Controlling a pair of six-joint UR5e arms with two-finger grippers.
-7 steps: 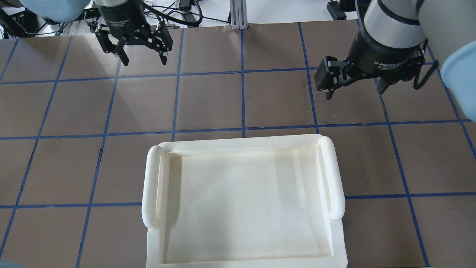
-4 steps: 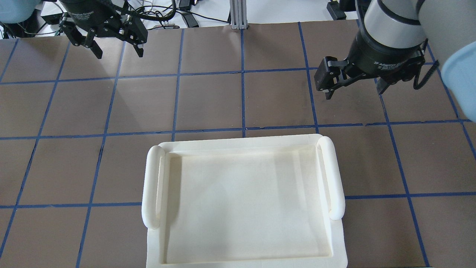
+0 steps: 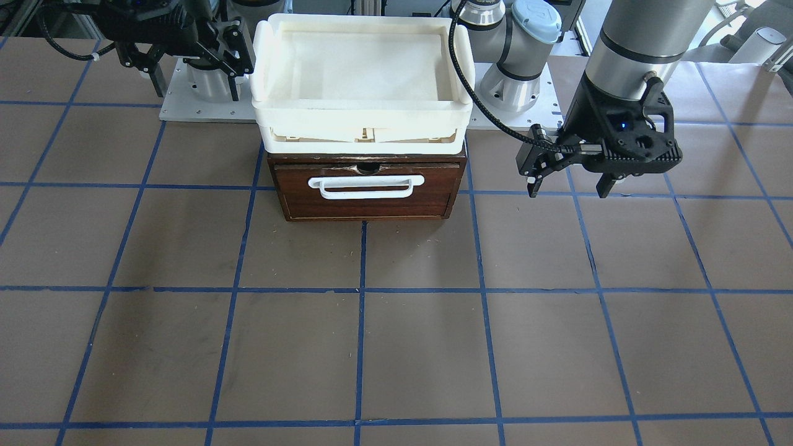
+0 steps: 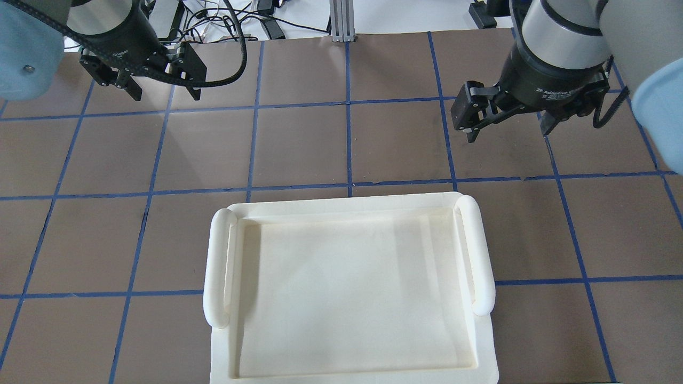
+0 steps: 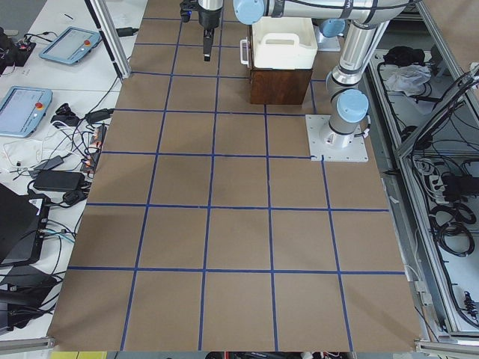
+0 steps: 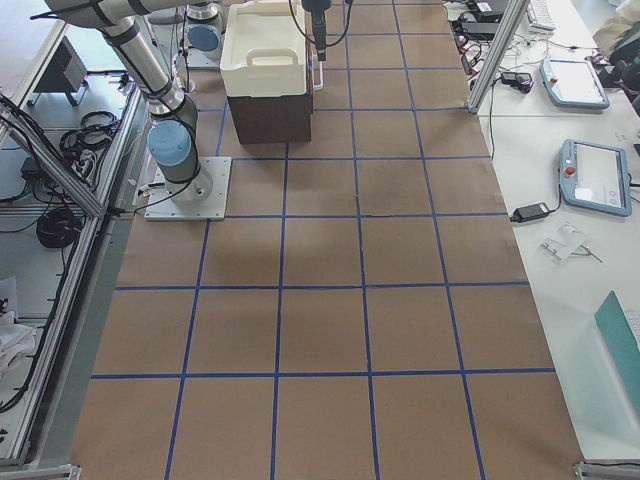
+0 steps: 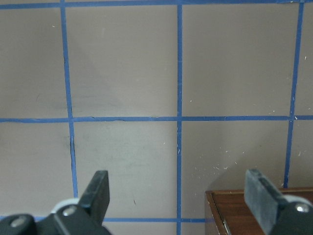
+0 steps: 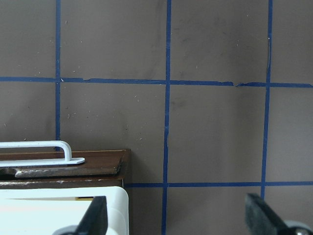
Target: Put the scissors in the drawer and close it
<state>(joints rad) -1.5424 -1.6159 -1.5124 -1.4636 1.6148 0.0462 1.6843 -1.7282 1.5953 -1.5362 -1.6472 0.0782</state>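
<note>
The drawer has a dark brown front and a white bar handle. It sits shut in its wooden cabinet, under the tray. Its handle also shows in the right wrist view. The scissors show in no view. My left gripper is open and empty. It hovers over the bare table, beside and in front of the drawer, and its wrist view shows the cabinet's corner. My right gripper is open and empty. It hangs by the tray's other end.
A cream-white plastic tray with two tube handles rests on top of the cabinet; its rim also shows in the front view. The brown table has a blue tape grid. Both arm bases stand behind the cabinet.
My left gripper has moved to the left of the overhead view, still open. My right gripper has not moved.
</note>
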